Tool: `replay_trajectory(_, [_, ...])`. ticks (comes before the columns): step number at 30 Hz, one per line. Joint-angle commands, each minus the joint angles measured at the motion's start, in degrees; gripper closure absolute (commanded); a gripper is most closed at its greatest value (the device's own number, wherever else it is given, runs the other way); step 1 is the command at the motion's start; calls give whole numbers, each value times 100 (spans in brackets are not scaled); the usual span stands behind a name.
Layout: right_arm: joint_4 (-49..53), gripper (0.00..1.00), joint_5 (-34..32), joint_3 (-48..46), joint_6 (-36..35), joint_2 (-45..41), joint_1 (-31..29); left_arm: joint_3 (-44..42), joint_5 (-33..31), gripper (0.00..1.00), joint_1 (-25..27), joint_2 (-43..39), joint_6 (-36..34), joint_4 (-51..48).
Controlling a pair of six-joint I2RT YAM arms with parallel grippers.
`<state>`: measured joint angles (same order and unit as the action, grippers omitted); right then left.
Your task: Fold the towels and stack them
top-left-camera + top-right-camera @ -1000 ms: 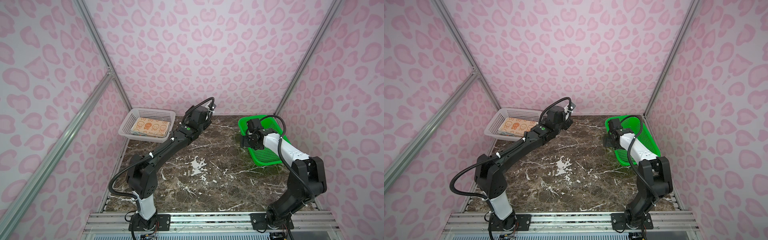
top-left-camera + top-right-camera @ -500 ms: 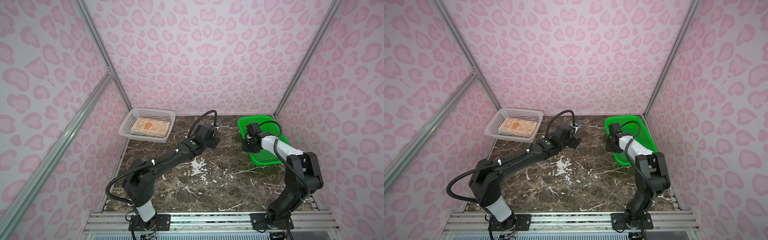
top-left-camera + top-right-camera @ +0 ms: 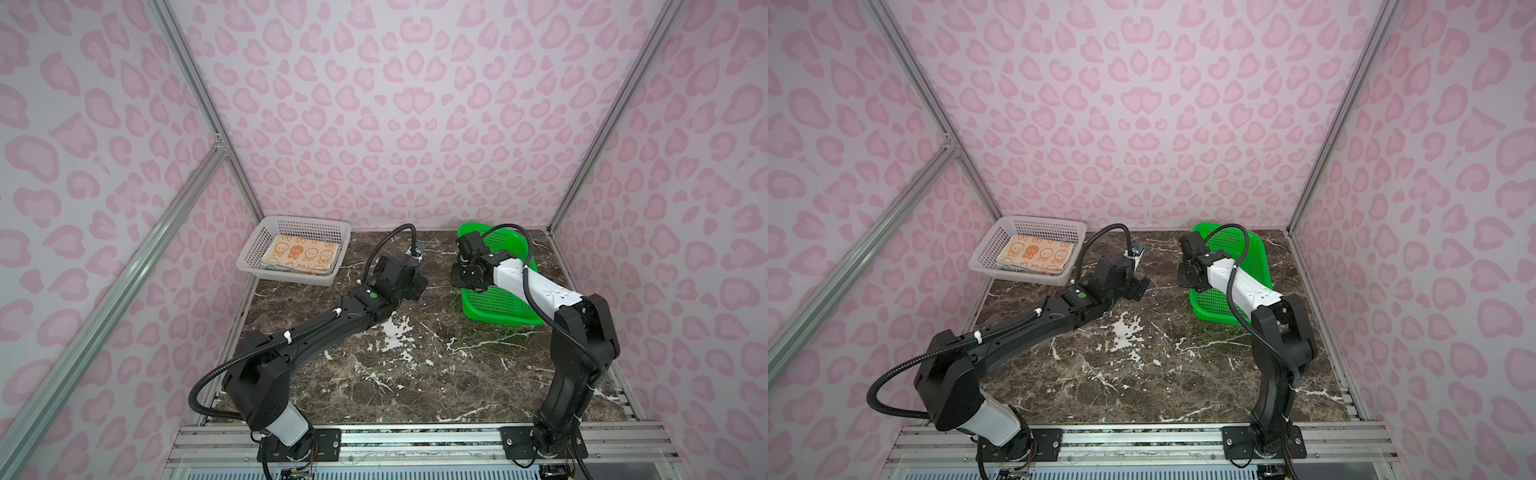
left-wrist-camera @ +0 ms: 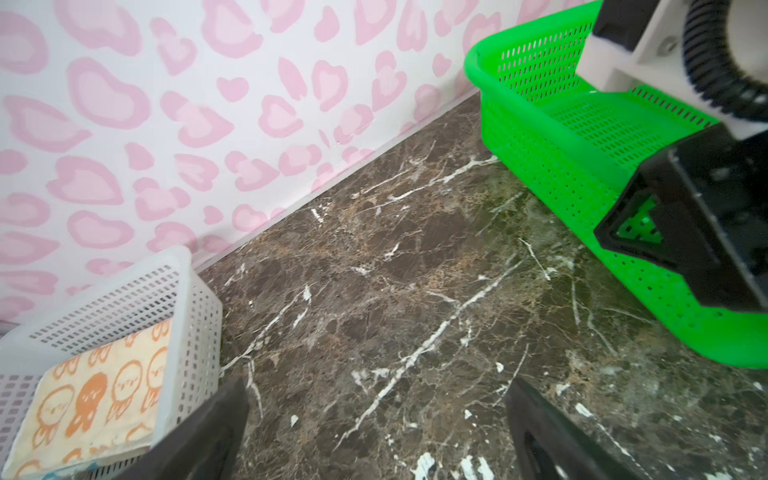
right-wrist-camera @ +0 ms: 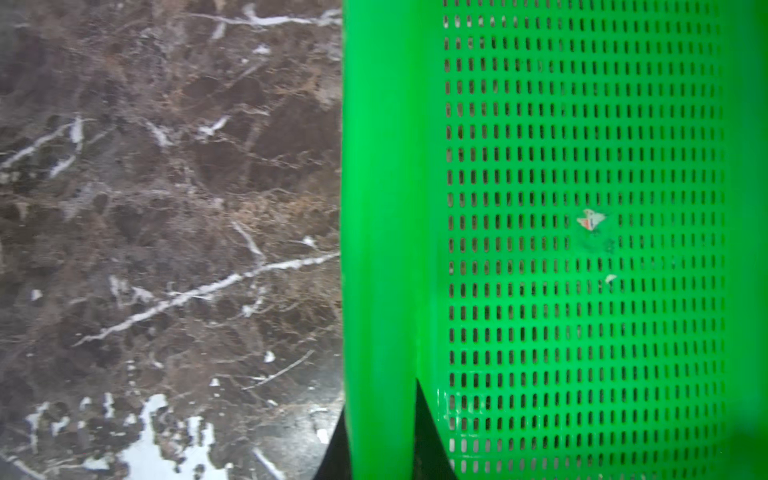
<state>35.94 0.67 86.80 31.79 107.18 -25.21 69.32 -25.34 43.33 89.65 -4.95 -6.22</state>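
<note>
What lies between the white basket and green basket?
Bare marble table from white basket to green basket, per the left wrist view; in both top views the left gripper hangs over it.

Towels (image 3: 301, 253): soft cloth, matt, slightly fuzzy surface.
White basket (image 3: 309, 226): perforated plastic, faintly translucent, dull sheen.
Green basket (image 5: 382, 208): perforated plastic, smooth and glossy; highlights are seen along the rim.
Table top (image 3: 395, 374): brown stone-look slab with white veins, polished, reflective in patches.
Walls (image 3: 395, 104): matt printed sheet.
Frame bars (image 3: 116, 291): brushed silver metal, satin finish.
Left arm casing (image 3: 332, 328): black, matt.
Right arm forearm shell (image 3: 536, 286): white, smooth, hard-looking.
Cable conduits (image 3: 390, 241): black, ribbed.
</note>
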Motion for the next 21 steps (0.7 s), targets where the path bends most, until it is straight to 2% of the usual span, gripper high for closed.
replay_trajectory(1, [-265, 100, 417, 529, 767, 412, -310, -312, -8, 3, -257, -350, 289, 178])
replay_trajectory(8, [-237, 100, 536, 1732, 1507, 1461, -959, -1049, 183, 3, -831, -1148, 652, 200])
replay_trajectory(17, [42, 100, 795, 3349, 2013, 2791, -1350, -1441, -1, 3, -966, -1562, 798, 226])
replay_trajectory(21, [52, 87, 927, 3633, 1978, 3012, -1385, -1489, -22, 3, -1010, -1627, 825, 223])
